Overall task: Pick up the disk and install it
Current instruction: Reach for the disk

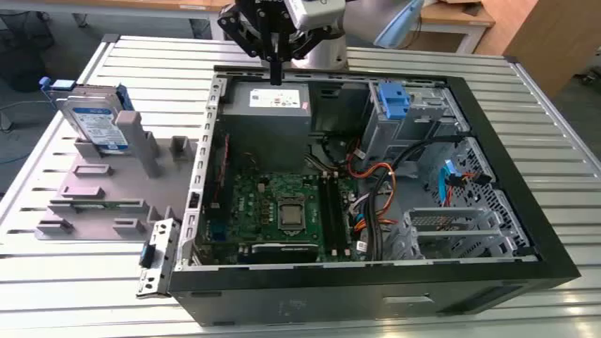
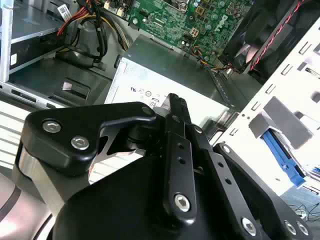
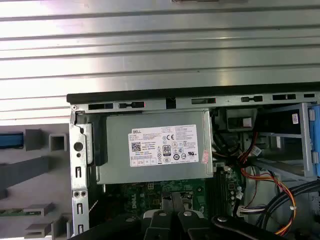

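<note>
The disk [image 1: 94, 120], silver with a white-and-blue label and blue rails, stands upright in a grey fixture [image 1: 103, 190] on the table at the exterior view's left, outside the open computer case [image 1: 376, 274]. My gripper [image 1: 276, 77] hangs over the case's far edge, just above the grey power supply box [image 1: 270, 102], well to the right of the disk. Its black fingers [image 2: 175, 107] are pressed together with nothing between them. In the first wrist view the fingers [image 3: 172, 205] point down at the power supply [image 3: 155, 147].
Inside the case lie a green motherboard [image 1: 281, 208], orange and black cables [image 1: 376, 183], a lone blue bracket [image 1: 393, 98] at the far right and a metal drive cage [image 1: 451, 225] at the near right. The ribbed metal table [image 1: 112, 296] surrounds the case.
</note>
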`<state>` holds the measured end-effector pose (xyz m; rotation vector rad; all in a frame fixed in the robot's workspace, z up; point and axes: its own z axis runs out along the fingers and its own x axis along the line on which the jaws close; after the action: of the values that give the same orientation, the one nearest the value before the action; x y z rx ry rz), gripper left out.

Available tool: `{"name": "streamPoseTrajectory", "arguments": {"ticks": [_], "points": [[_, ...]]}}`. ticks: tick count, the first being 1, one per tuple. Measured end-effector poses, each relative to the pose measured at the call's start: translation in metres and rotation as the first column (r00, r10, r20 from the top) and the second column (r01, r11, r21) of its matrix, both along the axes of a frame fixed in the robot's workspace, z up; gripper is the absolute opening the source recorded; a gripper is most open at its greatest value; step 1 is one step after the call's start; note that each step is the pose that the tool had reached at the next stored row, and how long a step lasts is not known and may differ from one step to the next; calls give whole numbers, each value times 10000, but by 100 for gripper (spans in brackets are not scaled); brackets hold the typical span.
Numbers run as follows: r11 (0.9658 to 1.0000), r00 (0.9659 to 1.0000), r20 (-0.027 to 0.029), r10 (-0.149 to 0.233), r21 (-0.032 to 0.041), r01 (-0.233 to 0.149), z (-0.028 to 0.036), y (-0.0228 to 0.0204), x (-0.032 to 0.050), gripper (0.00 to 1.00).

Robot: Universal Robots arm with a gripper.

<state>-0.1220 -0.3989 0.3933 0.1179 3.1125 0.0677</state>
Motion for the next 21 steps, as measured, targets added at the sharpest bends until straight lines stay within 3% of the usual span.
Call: {"name": "streamPoseTrajectory", "arguments": {"ticks": [21], "points": [[10000, 10000, 1, 0, 27, 0, -1, 0, -59, 11]]}}
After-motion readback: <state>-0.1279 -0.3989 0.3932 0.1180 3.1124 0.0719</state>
